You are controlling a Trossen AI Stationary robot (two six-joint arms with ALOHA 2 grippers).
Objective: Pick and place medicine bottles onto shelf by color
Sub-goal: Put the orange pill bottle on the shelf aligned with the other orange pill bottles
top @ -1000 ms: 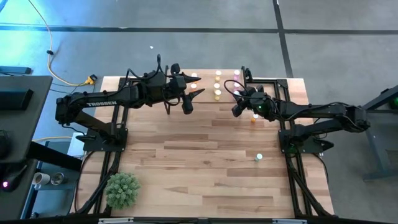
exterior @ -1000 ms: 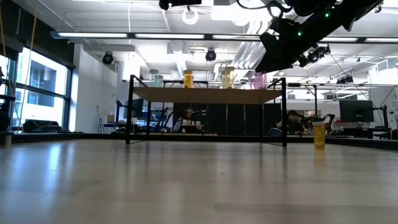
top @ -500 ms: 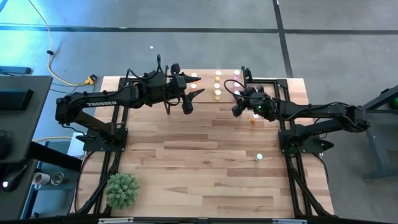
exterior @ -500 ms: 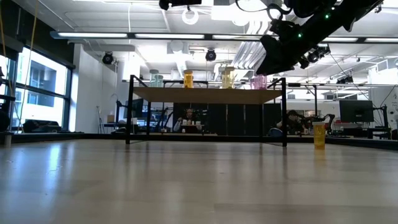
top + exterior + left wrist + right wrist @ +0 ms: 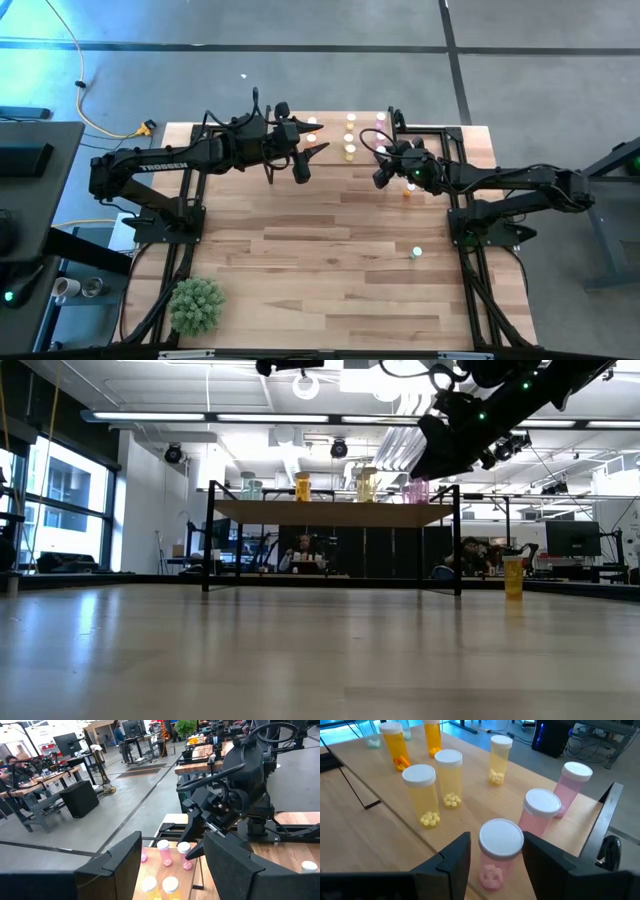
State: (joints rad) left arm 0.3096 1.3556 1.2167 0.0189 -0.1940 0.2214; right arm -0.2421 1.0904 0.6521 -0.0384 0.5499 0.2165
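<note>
Beyond the table [image 5: 340,270] lies grey floor, and the low view looks into a lit workshop with people seated at desks. At the table's far edge stands the shelf [image 5: 335,512], with medicine bottles on top grouped by colour: orange bottles [image 5: 395,746], yellow bottles [image 5: 422,795] and pink bottles [image 5: 540,817]. The right end effector [image 5: 495,855] hovers at the shelf's right end, its fingers open on either side of one upright pink bottle [image 5: 499,854] and not pressing it. The left end effector [image 5: 300,160] waits above the shelf's left part, fingers spread and empty. One orange bottle [image 5: 513,576] stands on the table just right of the shelf, and a green bottle [image 5: 416,253] stands nearer the table's right edge. A small green plant [image 5: 195,305] sits at the near left corner
</note>
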